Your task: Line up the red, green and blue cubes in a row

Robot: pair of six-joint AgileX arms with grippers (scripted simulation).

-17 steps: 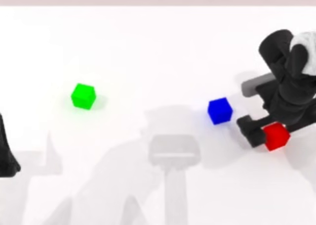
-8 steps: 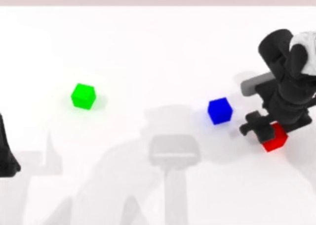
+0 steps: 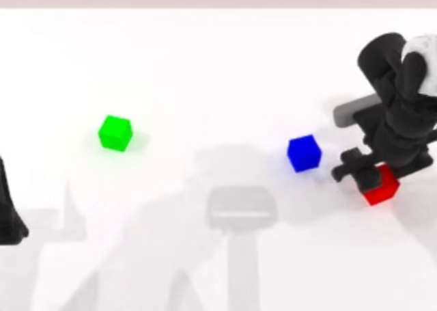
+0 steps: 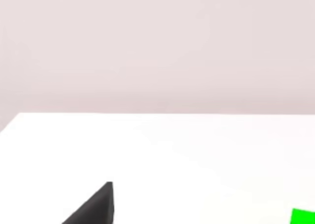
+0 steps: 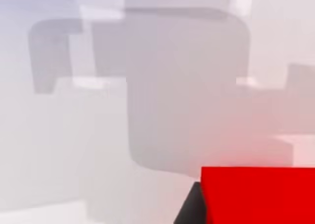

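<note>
The red cube (image 3: 384, 190) lies at the table's right, half covered by my right gripper (image 3: 369, 177), which is shut on it. In the right wrist view a dark finger (image 5: 191, 210) presses against the side of the red cube (image 5: 258, 197). Just left of that gripper sits the blue cube (image 3: 304, 153), untouched. Far off at the left is the green cube (image 3: 115, 132), whose corner (image 4: 304, 217) shows in the left wrist view. My left arm (image 3: 8, 212) is parked at the left edge, one finger (image 4: 96, 210) showing and nothing held.
The white table (image 3: 218, 72) carries only the three cubes. Its far edge (image 3: 218, 9) runs along the back. Grey arm shadows (image 3: 235, 208) fall across the front middle.
My right gripper has come down over the red cube and its fingers have closed in on it. The blue and green cubes and the left arm have not moved.
</note>
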